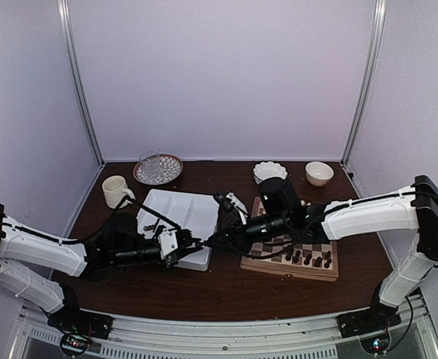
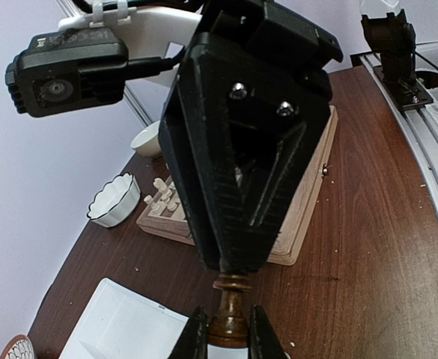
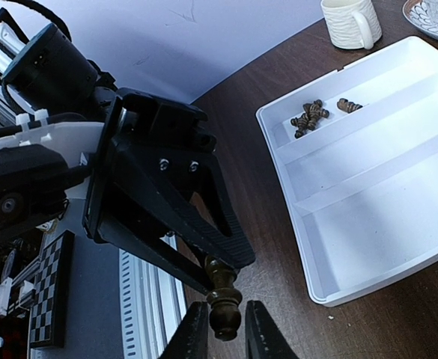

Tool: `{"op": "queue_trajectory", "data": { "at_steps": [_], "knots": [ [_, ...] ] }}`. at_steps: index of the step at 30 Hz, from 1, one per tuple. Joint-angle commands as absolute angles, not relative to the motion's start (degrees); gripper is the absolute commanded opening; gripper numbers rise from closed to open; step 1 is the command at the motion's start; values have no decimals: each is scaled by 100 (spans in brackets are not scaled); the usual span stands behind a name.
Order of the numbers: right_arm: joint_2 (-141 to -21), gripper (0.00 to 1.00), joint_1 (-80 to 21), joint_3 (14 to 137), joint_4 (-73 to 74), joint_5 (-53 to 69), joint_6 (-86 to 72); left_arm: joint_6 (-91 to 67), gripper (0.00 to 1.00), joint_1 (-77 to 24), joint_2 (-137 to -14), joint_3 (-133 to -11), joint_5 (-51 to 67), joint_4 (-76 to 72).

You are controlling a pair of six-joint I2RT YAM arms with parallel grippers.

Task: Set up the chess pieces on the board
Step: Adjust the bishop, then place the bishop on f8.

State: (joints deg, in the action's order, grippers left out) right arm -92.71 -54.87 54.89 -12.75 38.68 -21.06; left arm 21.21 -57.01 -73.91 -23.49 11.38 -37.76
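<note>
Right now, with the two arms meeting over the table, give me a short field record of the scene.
phase: one chess piece between both grippers, above the table
left gripper: shut on one end of the piece
right gripper: jaws close about the other end; grip not certain
board: placed pieces along its near edge
tray: a few loose pieces in one compartment
</note>
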Motion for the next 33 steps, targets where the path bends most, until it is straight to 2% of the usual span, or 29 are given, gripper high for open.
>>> {"op": "queue_trajectory", "data": {
  "at_steps": [1,5,9,12,17,18,19,22,23,27,30,31,33],
  "knots": [
    [-9380,18,-5503,5667,-1250,3832,-2084,2035,0,-5728,-7342,-2387,1143,-4099],
    [-9407,25,-5511,5702,-1210,3837,-2083,2028,0,-5724,-7345,-2391,1156,-4104],
    [-9435,23,-5523,5751,-1149,3817,-2074,2021,0,-5730,-7354,-2391,1148,-4110],
    [-9469,20,-5527,5795,-1079,3814,-2065,2021,0,-5722,-7356,-2395,1165,-4111],
    [-9494,3,-5528,5859,-966,3771,-2062,2038,0,-5726,-7344,-2384,1229,-4111],
    [-9474,0,-5528,5873,-936,3751,-2053,2043,3,-5730,-7333,-2382,1230,-4108],
    [-9440,0,-5528,5890,-878,3736,-2031,2047,10,-5728,-7315,-2375,1224,-4107],
    [-9340,0,-5500,6176,-202,3663,-1801,2081,54,-5727,-7256,-2249,1352,-4253],
    [-9315,0,-5487,6377,467,3593,-1664,2104,61,-5722,-7243,-2175,1388,-4352],
    [-9269,0,-5476,7307,2734,2830,-1127,2019,71,-5716,-7193,-2094,1150,-4413],
    [-9181,0,-5476,7728,3831,1580,-1039,1867,72,-5619,-7187,-2121,983,-4332],
    [-9183,5,-5471,7841,4191,1234,-1043,1745,72,-5564,-7177,-2092,991,-4392],
    [-9327,5,-5458,8207,4974,706,-1038,1543,72,-5456,-7147,-2063,1044,-4447]
  ]
}}
